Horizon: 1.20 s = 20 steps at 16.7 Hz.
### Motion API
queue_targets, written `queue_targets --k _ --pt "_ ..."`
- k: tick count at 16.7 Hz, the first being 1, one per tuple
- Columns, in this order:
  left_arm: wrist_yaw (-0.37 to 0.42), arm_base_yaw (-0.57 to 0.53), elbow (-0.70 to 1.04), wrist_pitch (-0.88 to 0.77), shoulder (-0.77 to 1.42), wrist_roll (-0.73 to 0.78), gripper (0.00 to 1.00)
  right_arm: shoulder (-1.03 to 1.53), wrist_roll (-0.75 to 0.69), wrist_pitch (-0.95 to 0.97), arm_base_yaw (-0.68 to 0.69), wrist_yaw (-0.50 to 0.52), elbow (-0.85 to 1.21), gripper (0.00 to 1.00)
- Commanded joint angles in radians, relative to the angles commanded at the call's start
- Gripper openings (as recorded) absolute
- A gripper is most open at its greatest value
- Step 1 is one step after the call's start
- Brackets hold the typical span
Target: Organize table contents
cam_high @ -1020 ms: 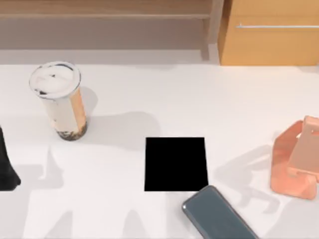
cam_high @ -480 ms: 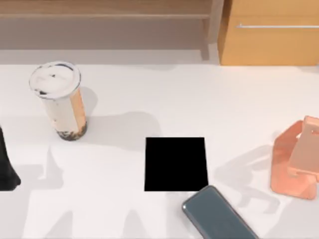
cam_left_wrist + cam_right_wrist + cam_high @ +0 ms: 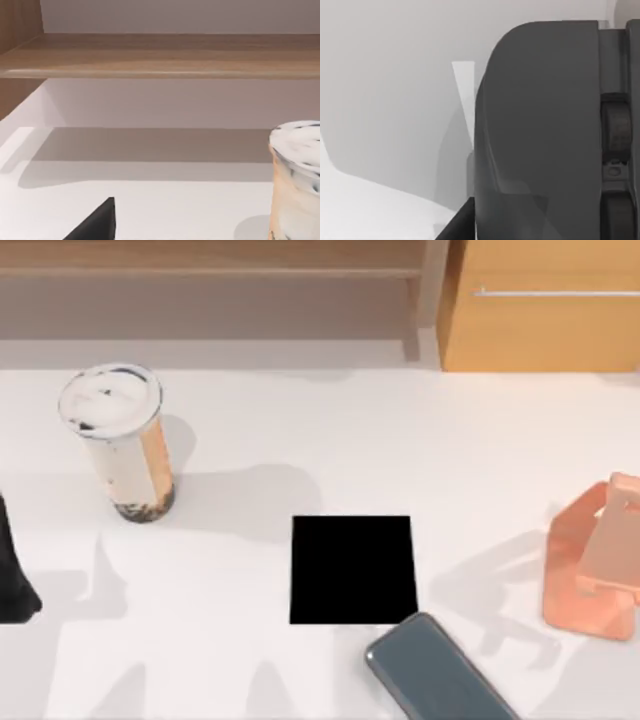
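Table (image 3: 300,420) contents look unchanged from a second ago: nothing has shifted. By size, I count one wooden shelf (image 3: 200,280) and one orange-wood cabinet (image 3: 545,320) along the back, then one black pad (image 3: 352,570) at centre, one salmon stand (image 3: 592,570) at right, one phone (image 3: 435,670) touching the pad's near right corner, one milky cup (image 3: 120,445) at left. The mouse (image 3: 540,140) sits close under my right wrist camera. I cannot tell either gripper's state.

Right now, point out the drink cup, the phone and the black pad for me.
drink cup (image 3: 128,455), top view, on its clear side wall.
phone (image 3: 435,672), top view, middle of its dark slab face.
black pad (image 3: 352,570), top view, centre of the square.
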Motion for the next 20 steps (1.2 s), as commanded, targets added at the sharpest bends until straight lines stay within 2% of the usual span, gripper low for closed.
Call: queue_targets --k 20 --pt "0.000 0.000 0.000 0.000 0.000 0.000 1.00 -0.144 -0.002 -0.386 -0.002 -0.001 0.242 0.00"
